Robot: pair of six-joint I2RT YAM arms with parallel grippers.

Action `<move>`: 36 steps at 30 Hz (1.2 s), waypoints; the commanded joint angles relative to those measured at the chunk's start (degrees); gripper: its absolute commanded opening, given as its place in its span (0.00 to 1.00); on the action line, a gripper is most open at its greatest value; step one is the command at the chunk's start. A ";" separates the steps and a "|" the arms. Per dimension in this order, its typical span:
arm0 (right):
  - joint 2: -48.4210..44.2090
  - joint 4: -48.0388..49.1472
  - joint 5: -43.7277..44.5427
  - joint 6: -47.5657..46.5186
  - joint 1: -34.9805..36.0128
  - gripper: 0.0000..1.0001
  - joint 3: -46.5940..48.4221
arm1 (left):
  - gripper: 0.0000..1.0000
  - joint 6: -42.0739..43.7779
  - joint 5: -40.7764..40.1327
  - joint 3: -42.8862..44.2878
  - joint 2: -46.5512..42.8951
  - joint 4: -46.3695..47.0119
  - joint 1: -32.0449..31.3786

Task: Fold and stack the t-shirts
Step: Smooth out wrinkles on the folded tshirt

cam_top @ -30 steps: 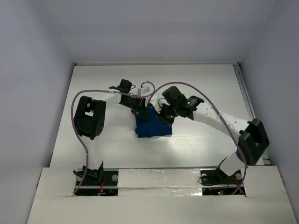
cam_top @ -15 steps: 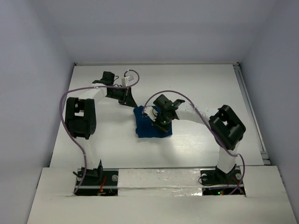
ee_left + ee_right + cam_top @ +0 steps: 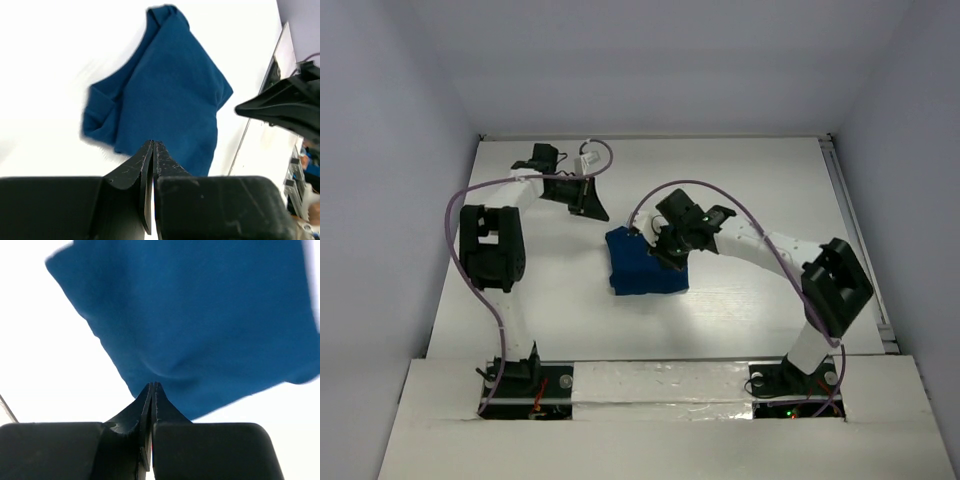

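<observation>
The t-shirt (image 3: 642, 268) lies folded into a small, plain dark blue bundle on the white table (image 3: 770, 180), near the middle. In the left wrist view the t-shirt (image 3: 167, 95) shows a rolled fold along its left edge. My left gripper (image 3: 598, 212) hangs shut and empty, apart from the shirt, off its far left corner. My right gripper (image 3: 666, 258) is shut over the shirt's right part. In the right wrist view its closed tips (image 3: 151, 385) hover above the t-shirt (image 3: 200, 315), where the cloth dimples; nothing shows between the fingers.
A metal rail (image 3: 845, 200) runs along the table's right edge. Grey walls close in the back and both sides. The right arm's dark link (image 3: 285, 105) juts into the left wrist view beside the shirt. The arm bases stand at the near edge.
The left gripper has pulled back from the shirt's far edge toward the far left. The right arm has shifted over the shirt, its elbow swinging in and back out to the right.
</observation>
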 commanded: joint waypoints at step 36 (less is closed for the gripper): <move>11.86 2.46 -0.80 2.78 -4.92 0.00 6.77 | 0.00 -9.63 -10.66 -8.03 9.04 10.12 -11.78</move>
